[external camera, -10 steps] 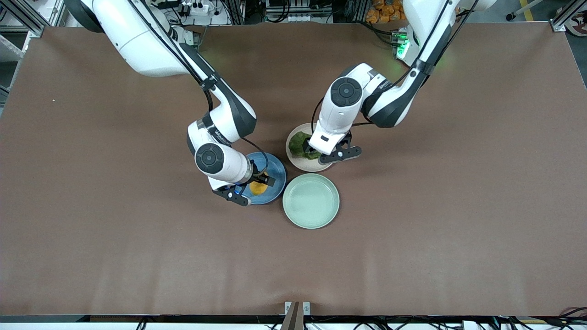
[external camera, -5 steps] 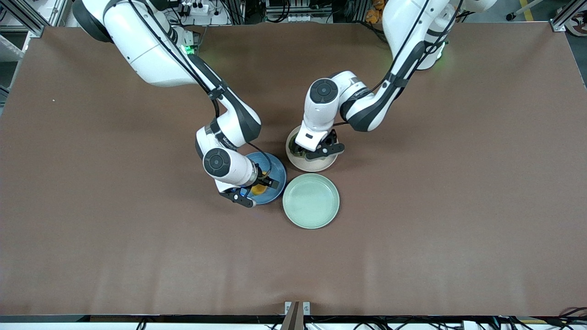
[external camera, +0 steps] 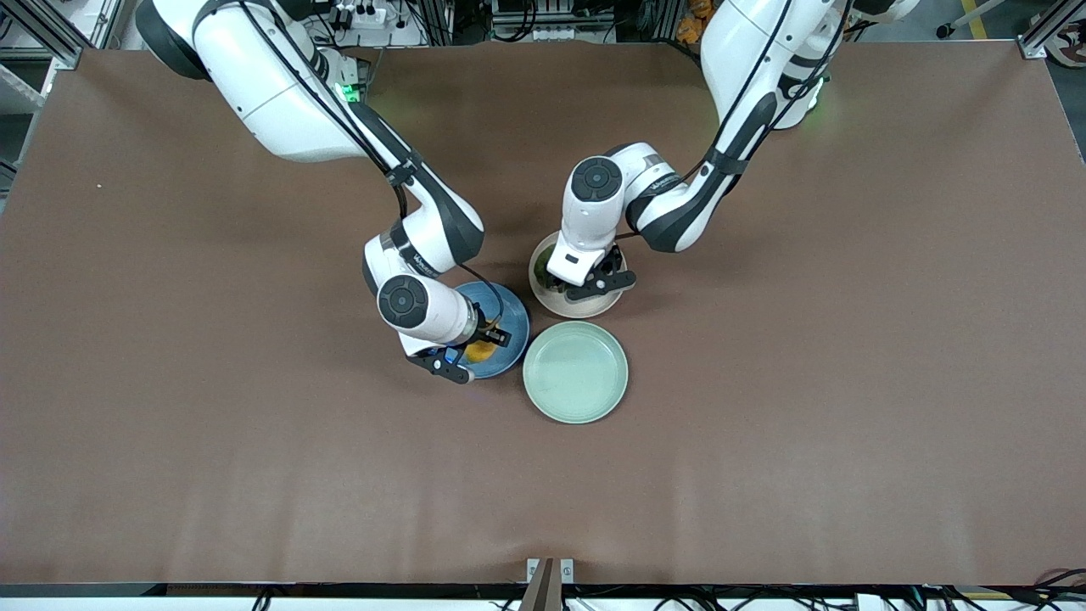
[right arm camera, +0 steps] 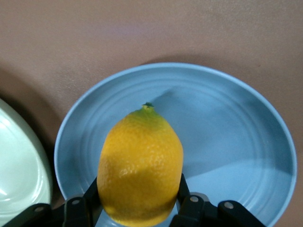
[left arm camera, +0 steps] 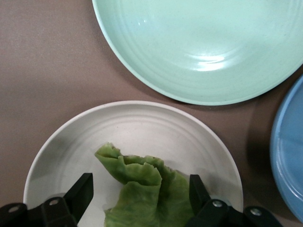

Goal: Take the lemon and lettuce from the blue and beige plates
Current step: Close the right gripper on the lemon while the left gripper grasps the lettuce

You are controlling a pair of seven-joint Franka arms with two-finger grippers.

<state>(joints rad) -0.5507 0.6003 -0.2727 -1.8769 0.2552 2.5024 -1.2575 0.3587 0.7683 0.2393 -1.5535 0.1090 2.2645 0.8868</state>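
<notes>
Right gripper (right arm camera: 137,205) now squeezed shut on lemon (right arm camera: 140,166) over blue plate (right arm camera: 227,142), ready to lift. Left gripper (left arm camera: 140,198) lowered, fingers open around lettuce (left arm camera: 142,189) on beige plate (left arm camera: 142,123), not pinched yet.

Robotics lab: aluminium framing (external camera: 38,30), cables, power strip (external camera: 356,15) edging brown table (external camera: 848,382).

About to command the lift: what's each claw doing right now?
Left claw: open, fingers either side of the lettuce on the beige plate.
Right claw: shut on the lemon, over the blue plate.
</notes>
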